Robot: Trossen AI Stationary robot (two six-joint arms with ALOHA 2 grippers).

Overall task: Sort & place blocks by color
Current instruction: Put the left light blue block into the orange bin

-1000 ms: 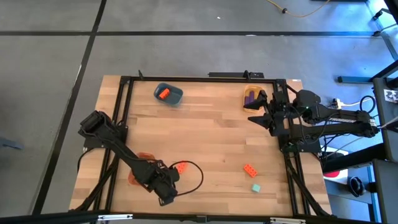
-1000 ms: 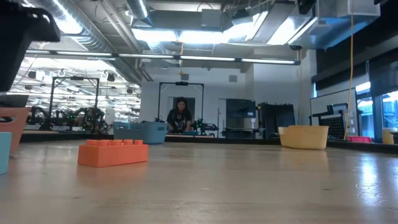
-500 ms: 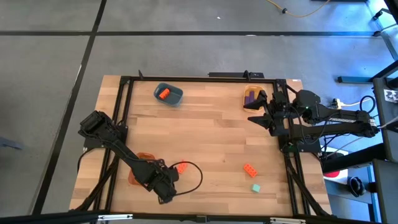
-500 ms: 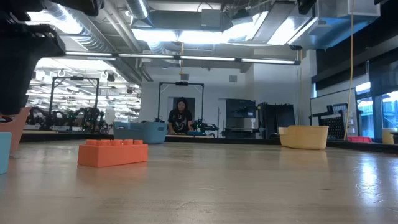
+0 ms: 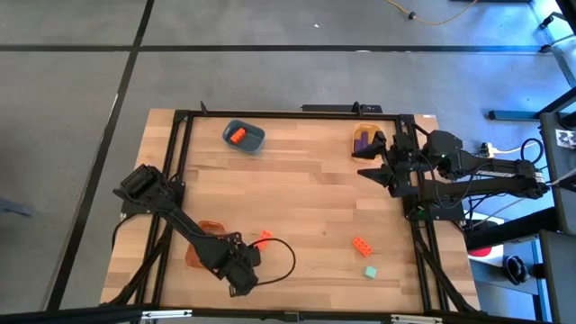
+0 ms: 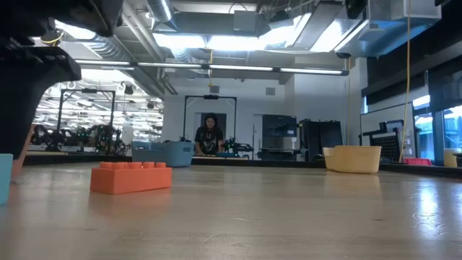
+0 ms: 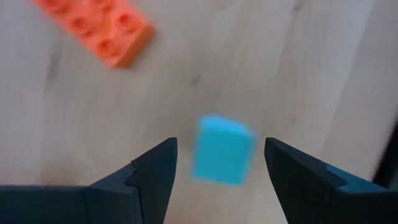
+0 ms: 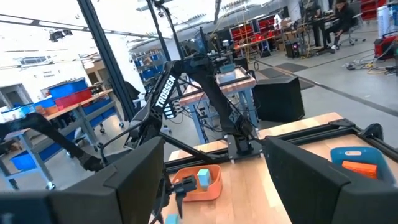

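Teal block (image 7: pixel 222 151) lies on the bench (image 5: pixel 306 193) between the spread fingers of the left tool (image 7: pixel 217 171), not gripped; an orange-red block (image 7: pixel 96 30) lies near it. Another orange-red block (image 5: pixel 362 245) and teal block (image 5: pixel 369 272) sit right-front. Right tool (image 5: pixel 371 171) released, hovering beside the yellow bowl (image 5: pixel 364 138).

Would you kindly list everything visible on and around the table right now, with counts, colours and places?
Blue bowl: one, far-left of table, holding an orange block.
Yellow bowl: one, far-right, holding purple blocks.
Orange bowl: one, near-left, holding a teal block.
Loose orange blocks: two, one near-right, one by the left gripper.
Loose teal blocks: two, one near-right, one between the left fingers.
Person: one, in the room behind.
Left gripper: open, over a teal block.
Right gripper: open, waiting by the yellow bowl.
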